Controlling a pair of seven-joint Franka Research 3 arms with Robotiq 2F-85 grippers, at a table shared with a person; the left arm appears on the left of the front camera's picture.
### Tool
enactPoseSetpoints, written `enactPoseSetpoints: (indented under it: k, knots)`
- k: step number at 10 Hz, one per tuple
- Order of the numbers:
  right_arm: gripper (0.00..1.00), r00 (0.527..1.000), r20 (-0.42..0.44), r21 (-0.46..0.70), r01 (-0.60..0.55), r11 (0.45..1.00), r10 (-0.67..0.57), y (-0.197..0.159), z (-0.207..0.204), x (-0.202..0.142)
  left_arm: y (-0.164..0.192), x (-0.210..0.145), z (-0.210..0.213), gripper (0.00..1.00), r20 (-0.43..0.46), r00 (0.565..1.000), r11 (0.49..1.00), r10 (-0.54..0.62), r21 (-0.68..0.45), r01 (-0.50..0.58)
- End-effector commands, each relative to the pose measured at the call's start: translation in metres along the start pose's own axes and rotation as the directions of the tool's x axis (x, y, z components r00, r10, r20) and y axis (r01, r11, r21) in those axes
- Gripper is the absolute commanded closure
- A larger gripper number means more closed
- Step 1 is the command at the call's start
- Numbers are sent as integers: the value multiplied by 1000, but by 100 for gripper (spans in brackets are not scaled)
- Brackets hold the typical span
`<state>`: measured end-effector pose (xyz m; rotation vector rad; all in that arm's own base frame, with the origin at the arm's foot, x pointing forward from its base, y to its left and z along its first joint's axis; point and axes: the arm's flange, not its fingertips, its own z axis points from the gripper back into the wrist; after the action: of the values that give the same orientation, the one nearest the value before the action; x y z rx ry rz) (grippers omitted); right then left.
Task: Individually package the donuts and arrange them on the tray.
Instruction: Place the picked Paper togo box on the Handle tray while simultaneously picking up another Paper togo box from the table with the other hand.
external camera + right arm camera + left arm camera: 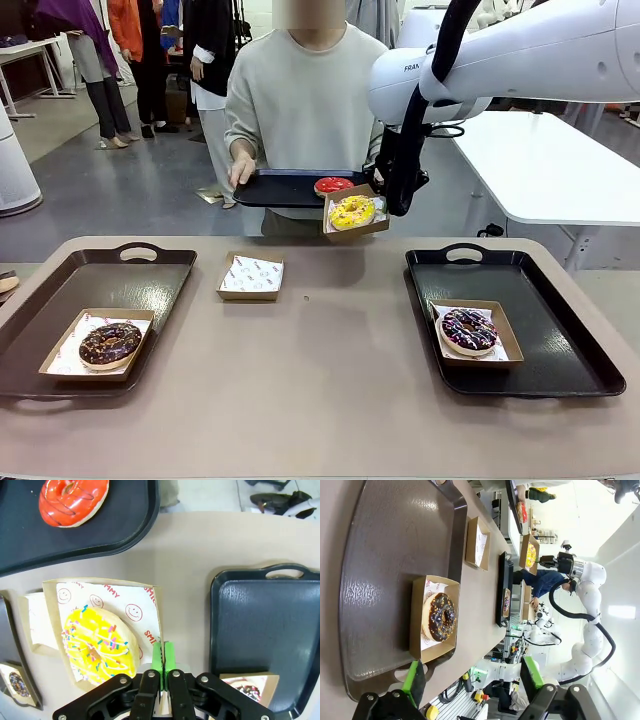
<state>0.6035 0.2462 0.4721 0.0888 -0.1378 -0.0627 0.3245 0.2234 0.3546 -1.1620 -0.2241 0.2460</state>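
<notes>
My right gripper (390, 200) (162, 666) is shut on the edge of a cardboard box (150, 605), held in the air over the table's far edge. In the box lies the yellow-iced donut (352, 211) (97, 647). Just behind it the person holds a black tray (275, 188) carrying the red-iced donut (333, 185) (73, 499). The chocolate donut with nut bits (110, 343) (440, 616) lies boxed on the left tray (60, 300). Beside that tray my left gripper (472, 680) hangs open. The dark sprinkled donut (469, 330) sits boxed on the right tray (560, 340).
An empty paper-lined box (251, 275) (477, 544) stands on the table between the two trays. The rear half of the right tray (265, 625) is bare. The person stands close at the far edge.
</notes>
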Motion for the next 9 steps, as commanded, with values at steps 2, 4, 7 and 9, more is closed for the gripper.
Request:
enactPoseSetpoints:
  k: [2, 4, 7, 9]
  knots:
    - [100, 1000, -1, -1, 2, 1000, -2, -1, 0, -1, 0, 0, 1, 0, 6, 1000, 1000, -2, -12, 2]
    - [100, 1000, -1, -1, 2, 1000, -2, -1, 0, -1, 0, 0, 1, 0, 6, 1000, 1000, -2, -12, 2]
    - [98, 1000, 0, 0, 0, 1000, 0, 0, 0, 0, -13, 5, -3, 0, -38, 999, 999, -33, -16, 32]
    - [98, 999, 3, 25, -36, 999, 36, -38, 22, -9, -62, 21, -15, 0, -82, 989, 989, -127, 71, 133]
